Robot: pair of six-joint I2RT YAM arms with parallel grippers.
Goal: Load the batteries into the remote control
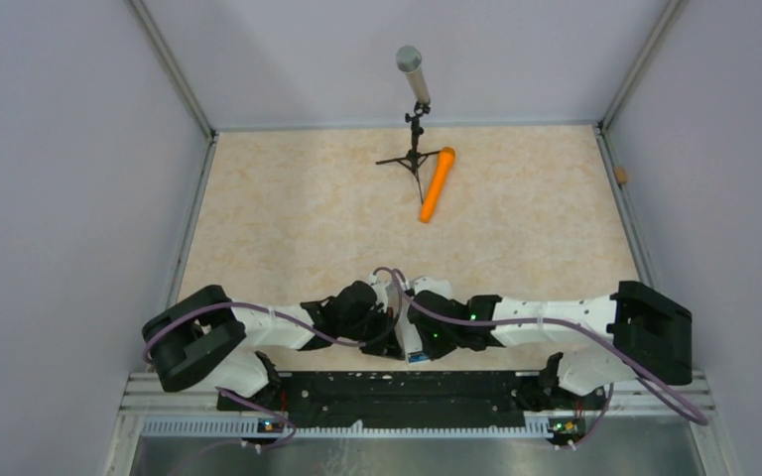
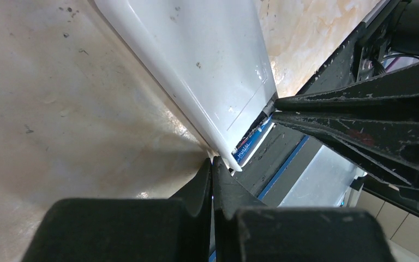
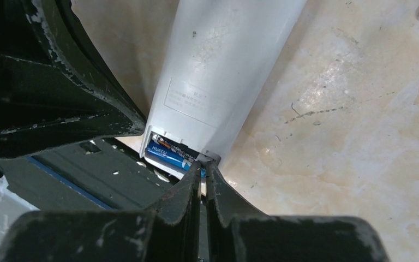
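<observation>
As your left gripper (image 2: 213,164) and right gripper (image 3: 203,170) sit shut beside the remote control (image 3: 223,65), a nudge could pop a battery (image 3: 169,155) out

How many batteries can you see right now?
2. A blue battery sits in the open end of the white remote control; the left wrist view shows its label too. A second, dark one sits beside it.

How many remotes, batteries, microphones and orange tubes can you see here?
Remote control: 1
Batteries, showing in the remote's open end: 2
Microphone: 1
Orange tube: 1
Total: 5
</observation>
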